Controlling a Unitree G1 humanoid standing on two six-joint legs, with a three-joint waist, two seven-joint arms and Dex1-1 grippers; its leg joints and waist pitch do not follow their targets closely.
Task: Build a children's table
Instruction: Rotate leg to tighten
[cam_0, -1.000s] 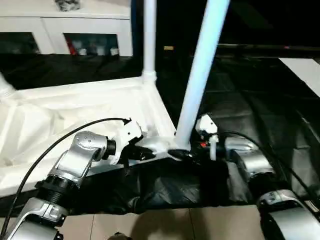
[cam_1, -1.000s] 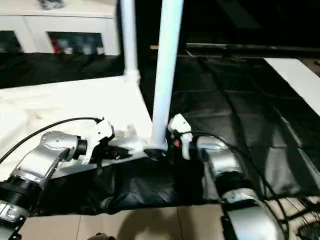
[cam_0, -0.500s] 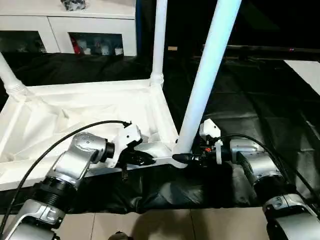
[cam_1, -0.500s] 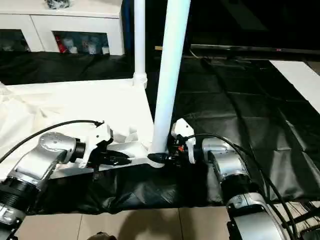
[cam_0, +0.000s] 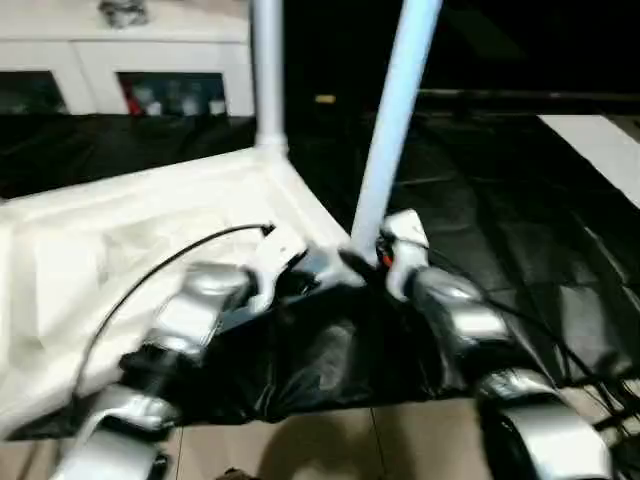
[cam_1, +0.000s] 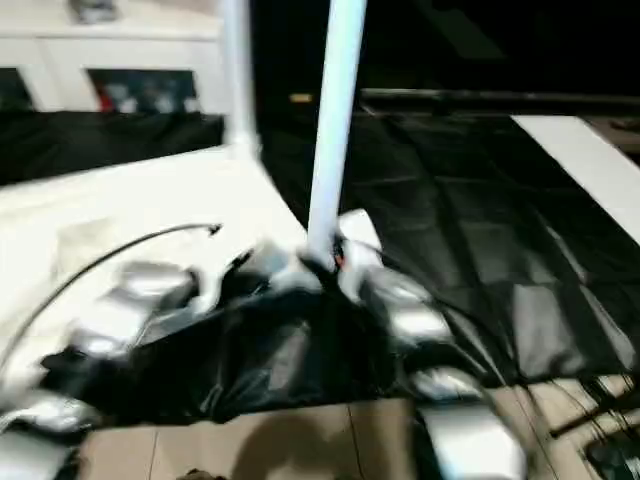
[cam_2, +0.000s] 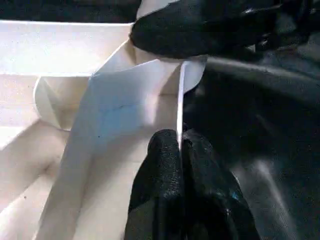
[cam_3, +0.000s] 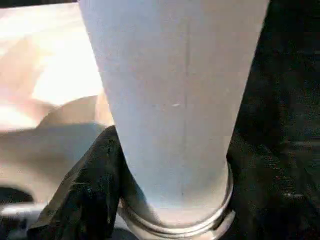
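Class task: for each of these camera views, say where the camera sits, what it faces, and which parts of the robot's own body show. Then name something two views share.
Head stereo pair: forward and down at the upturned table top; both silver forearms show.
Left wrist: along the left gripper, shut on the top's rim.
Right wrist: along the right gripper, around the near leg.
Shared: that leg, head and right wrist.

Two upright white legs (cam_0: 395, 120) (cam_0: 266, 75) of the upturned children's table (cam_0: 120, 225) stand at its near and far corners, open air between them; the black-covered table (cam_0: 520, 230) lies bare to the right, a white cabinet (cam_0: 150, 70) closing the back.
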